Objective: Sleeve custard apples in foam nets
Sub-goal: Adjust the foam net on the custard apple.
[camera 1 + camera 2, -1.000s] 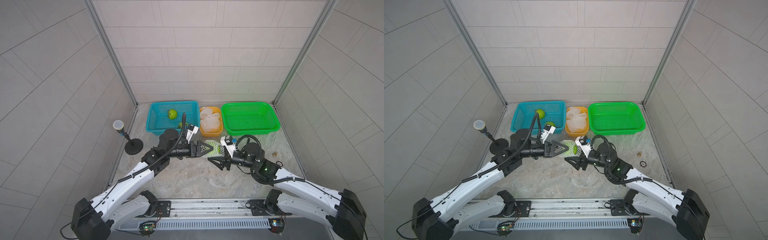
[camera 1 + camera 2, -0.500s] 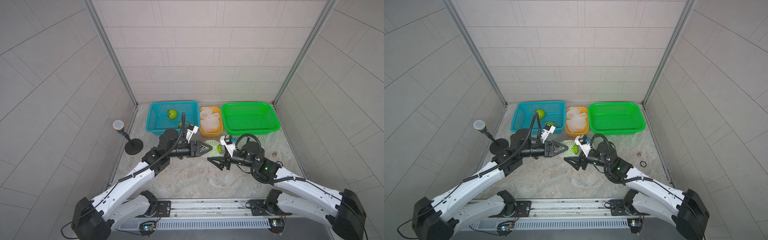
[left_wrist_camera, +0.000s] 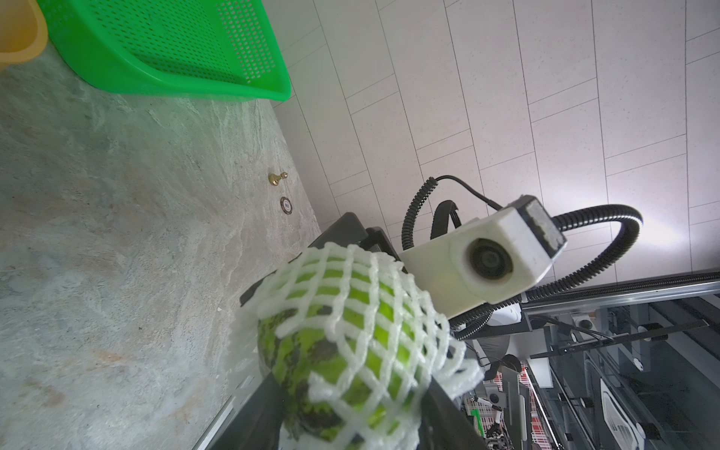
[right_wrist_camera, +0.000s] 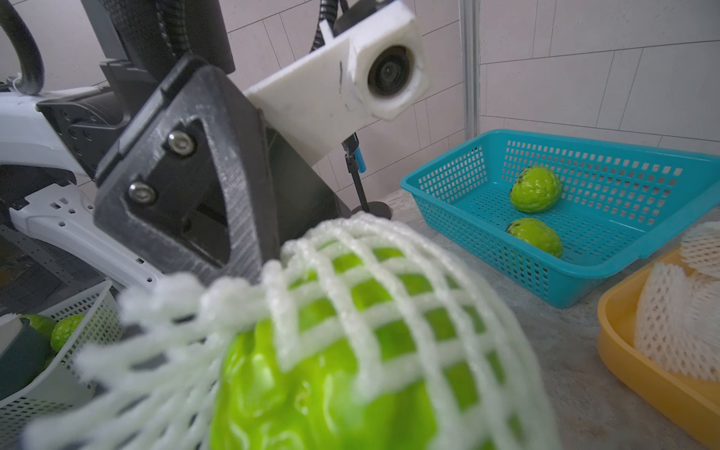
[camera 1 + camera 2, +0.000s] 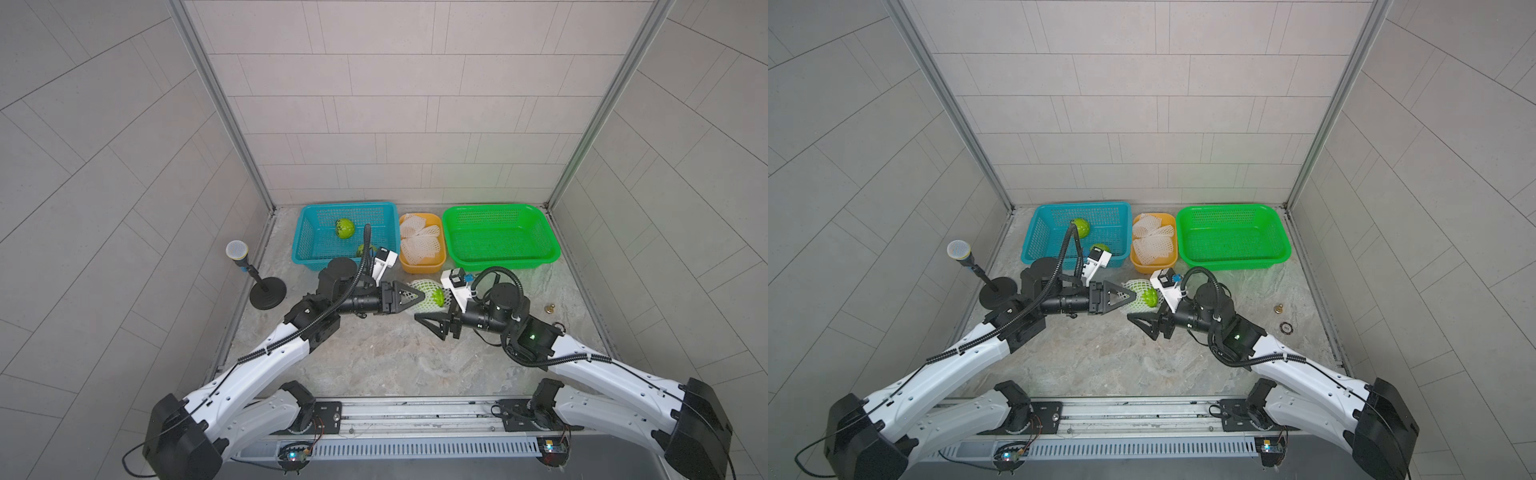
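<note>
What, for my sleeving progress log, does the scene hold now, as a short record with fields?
left gripper: shut on netted custard apple
foam net: covers most of it, one end bare
right gripper: open, beside that fruit
blue basket: two unsleeved custard apples
orange tub: spare foam nets
green basket: nothing inside

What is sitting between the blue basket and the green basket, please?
The orange tray sits between the blue basket and the green basket, holding white foam nets; both top views show it.
</note>
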`<state>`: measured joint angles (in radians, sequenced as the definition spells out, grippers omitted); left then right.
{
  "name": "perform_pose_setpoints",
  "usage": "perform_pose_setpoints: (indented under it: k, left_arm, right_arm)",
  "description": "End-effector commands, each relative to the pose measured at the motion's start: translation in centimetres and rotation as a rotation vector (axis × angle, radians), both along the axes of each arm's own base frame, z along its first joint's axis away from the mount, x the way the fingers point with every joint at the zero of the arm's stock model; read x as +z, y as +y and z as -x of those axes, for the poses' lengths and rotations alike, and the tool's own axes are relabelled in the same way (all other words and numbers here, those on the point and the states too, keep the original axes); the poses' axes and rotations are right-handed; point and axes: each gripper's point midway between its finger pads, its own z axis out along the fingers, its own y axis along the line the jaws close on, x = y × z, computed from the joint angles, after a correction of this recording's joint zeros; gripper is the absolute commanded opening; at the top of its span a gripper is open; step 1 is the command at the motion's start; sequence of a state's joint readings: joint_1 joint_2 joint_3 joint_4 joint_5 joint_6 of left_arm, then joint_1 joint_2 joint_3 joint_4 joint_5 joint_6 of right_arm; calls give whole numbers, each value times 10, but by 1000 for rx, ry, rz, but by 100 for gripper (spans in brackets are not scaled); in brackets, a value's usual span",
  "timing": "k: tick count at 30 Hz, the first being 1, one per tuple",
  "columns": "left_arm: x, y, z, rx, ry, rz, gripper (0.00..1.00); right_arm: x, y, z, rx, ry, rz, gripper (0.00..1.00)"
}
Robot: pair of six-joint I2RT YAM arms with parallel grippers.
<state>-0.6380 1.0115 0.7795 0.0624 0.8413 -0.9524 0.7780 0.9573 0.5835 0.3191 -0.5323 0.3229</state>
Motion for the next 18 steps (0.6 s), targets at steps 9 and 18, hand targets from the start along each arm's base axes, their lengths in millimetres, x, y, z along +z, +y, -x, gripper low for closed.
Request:
perform_pose_setpoints:
  k: [9,18]
  left_arm:
    - [2,-2,-1,0,-23,3,55]
    - [4,0,-1,7,-32,-1,63]
  right_arm:
    - [32,6,5,40,-57,-84,80]
    - [31,4,-2,-1,-51,-82,77]
